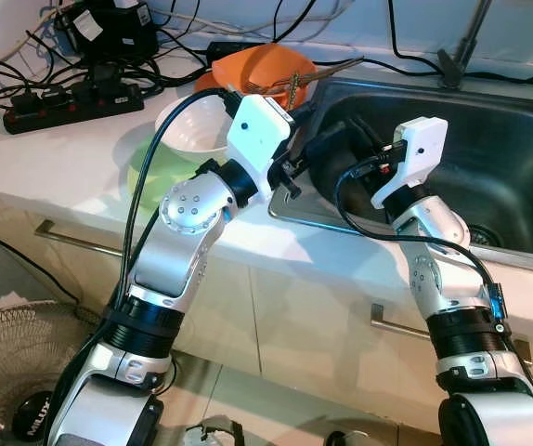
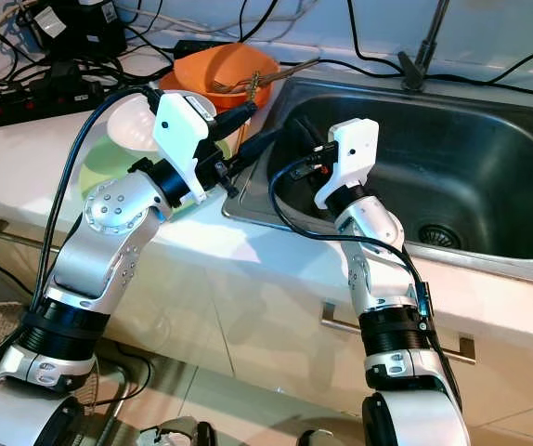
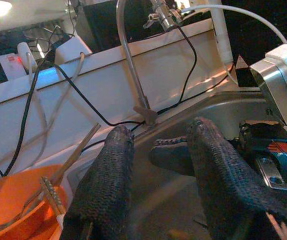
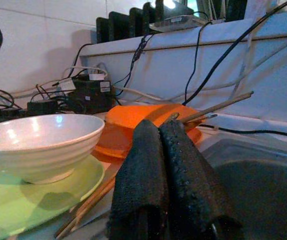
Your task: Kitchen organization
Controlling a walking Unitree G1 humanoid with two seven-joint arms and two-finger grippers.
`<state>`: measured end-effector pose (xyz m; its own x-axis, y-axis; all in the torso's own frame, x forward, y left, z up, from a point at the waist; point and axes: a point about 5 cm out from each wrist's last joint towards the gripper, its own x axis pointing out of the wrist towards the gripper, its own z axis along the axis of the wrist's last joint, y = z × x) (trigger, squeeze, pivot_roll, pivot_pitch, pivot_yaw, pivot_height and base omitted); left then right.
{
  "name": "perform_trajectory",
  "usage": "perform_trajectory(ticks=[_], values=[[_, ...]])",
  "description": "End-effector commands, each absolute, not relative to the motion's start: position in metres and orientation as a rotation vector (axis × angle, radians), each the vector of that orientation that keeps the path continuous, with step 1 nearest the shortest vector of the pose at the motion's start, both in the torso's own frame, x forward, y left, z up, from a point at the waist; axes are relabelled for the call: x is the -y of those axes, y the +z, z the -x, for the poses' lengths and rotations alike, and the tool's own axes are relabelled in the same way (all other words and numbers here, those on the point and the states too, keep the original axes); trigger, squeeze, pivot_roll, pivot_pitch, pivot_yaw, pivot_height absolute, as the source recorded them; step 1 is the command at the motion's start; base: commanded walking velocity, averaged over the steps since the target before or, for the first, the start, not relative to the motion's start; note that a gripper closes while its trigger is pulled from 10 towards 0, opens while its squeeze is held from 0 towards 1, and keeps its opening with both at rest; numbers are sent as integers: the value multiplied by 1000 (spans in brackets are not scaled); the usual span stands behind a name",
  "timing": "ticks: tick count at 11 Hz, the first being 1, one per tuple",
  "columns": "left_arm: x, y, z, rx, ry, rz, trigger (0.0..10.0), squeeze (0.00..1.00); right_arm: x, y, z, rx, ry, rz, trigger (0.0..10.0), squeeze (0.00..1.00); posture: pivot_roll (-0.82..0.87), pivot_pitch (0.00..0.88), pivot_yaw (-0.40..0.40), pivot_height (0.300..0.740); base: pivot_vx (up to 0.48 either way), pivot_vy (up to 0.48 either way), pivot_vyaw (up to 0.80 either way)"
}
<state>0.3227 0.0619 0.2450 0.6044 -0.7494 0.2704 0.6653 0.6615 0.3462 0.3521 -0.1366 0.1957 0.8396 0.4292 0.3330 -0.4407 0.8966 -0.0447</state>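
My left gripper point(image 3: 158, 145) is open over the left rim of the steel sink point(image 1: 499, 139), with nothing between its fingers point(image 3: 108, 185). My right gripper point(image 4: 157, 132) is shut, hovers just inside the sink's left end and points at the dishes. The two grippers' tips are close together. A white bowl point(image 1: 190, 125) stands on a green plate point(image 1: 148, 172) on the counter. Behind it is an orange bowl point(image 1: 262, 67) holding a fork point(image 1: 280, 86) and chopsticks point(image 4: 218, 106). Another pair of chopsticks point(image 4: 91, 197) lies beside the plate and runs behind the right fingers.
A power strip point(image 1: 71, 102) and tangled cables lie at the back left of the counter. The faucet base point(image 1: 452, 60) stands behind the sink. Below are drawer fronts with handles point(image 1: 71, 237). A fan point(image 1: 11, 362) stands on the floor at the left.
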Motion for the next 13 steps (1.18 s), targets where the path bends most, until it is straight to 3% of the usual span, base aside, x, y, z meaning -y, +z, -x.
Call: perform_trajectory(ticks=[1,7,11,13], values=[[-62,241,-323,400,-825,-230,10000,0,141,200,-354,358,436,-23,10000,0,114,54,61,740,0,0,0],[-58,231,-327,373,-735,-228,10000,0,178,206,-374,332,97,-41,10000,0,109,56,52,740,0,0,0],[-39,200,-321,266,-732,-233,10000,0,156,196,-376,279,170,-58,10000,0,111,73,40,740,0,0,0],[-51,170,-316,193,-710,-252,10000,0,143,204,-384,272,233,-53,10000,0,114,73,29,740,0,0,0]])
